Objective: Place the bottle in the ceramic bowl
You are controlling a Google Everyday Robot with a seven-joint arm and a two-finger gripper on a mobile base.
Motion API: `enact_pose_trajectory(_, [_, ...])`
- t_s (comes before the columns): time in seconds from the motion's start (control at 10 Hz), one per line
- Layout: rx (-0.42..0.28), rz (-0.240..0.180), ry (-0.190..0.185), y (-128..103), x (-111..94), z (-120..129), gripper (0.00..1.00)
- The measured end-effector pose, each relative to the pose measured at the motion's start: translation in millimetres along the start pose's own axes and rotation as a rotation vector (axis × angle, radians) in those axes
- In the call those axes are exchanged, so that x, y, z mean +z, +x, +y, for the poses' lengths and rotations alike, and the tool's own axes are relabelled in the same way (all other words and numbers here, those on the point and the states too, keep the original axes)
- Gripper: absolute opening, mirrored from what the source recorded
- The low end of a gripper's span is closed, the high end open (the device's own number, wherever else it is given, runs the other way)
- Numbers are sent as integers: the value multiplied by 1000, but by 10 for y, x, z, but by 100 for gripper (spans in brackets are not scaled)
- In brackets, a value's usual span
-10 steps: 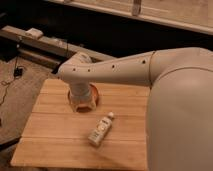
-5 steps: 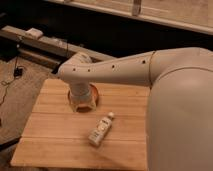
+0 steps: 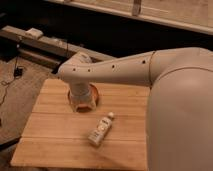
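Observation:
The bottle (image 3: 100, 130), cream-white with a pale cap and a printed label, lies on its side on the wooden table (image 3: 50, 125), cap pointing to the far right. The orange-red ceramic bowl (image 3: 94, 93) sits at the far middle of the table, mostly hidden behind my arm. My large white arm reaches in from the right, bends at the elbow and points down. Its gripper (image 3: 83, 104) hangs right over the bowl, a short way behind and left of the bottle. Nothing shows in its grasp.
The slatted table ends at the left and near edges, with carpeted floor and cables (image 3: 17, 70) to the left. A dark low bench (image 3: 45, 45) with a white object (image 3: 34, 33) stands behind. My arm's bulk (image 3: 180, 115) covers the table's right side.

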Motion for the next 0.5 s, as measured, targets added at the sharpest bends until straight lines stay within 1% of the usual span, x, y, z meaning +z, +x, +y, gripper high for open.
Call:
enact_pose_trajectory(0.2, [-1,-1,2,2,-4,-4,65])
enact_pose_trajectory(0.3, [8,-3,9,-3,7,-23,65])
enact_pose_trajectory(0.4, [21,-3,17,1,51,-57,65])
enact_pose_trajectory(0.5, [51,-5,18,35,122,-153,65])
